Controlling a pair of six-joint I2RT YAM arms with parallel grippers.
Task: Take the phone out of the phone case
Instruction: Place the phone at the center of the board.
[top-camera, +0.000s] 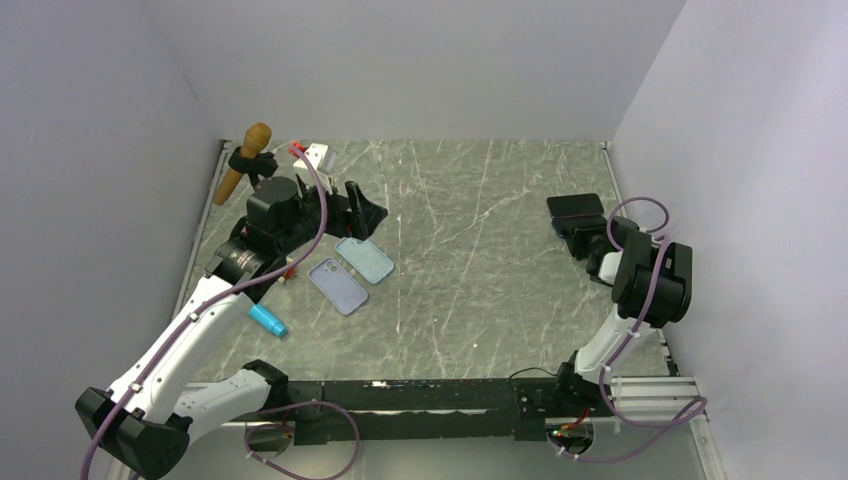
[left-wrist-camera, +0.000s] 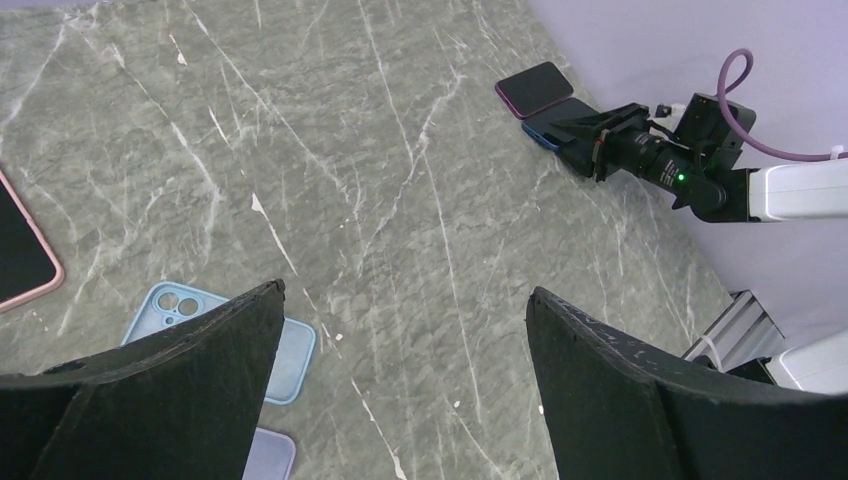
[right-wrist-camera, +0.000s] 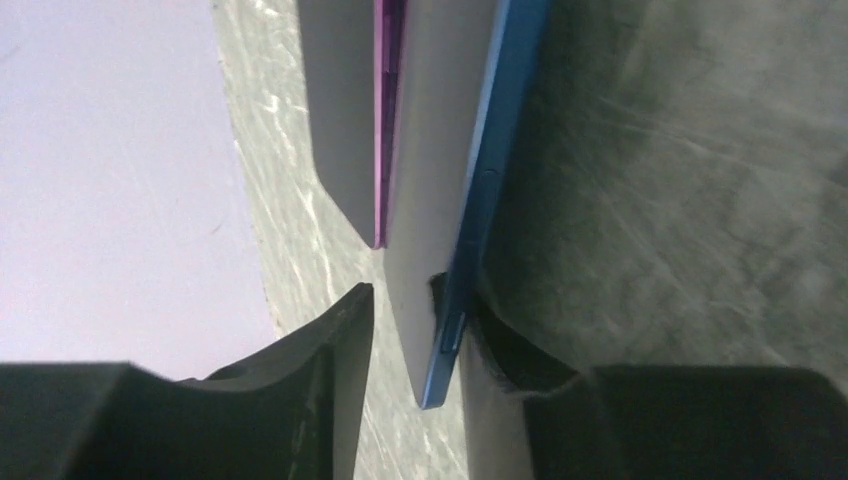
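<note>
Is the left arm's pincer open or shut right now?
Open: the left pincer has its two black fingers wide apart, with only bare table between them.

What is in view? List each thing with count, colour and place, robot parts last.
cases: 2, light blue case and lavender case, left of centre
phones: 2, purple-edged phone and blue-edged phone, far right
pink-edged phone: 1, black screen, near the cases
wooden-handled tool: 1, brown and black, far left corner
small cylinder: 1, blue, near left side
white-and-red item: 1, far left, unclear
table: 1, grey marble
left gripper: 1, black, open above the cases
right gripper: 1, black, open around blue-edged phone's corner
</note>
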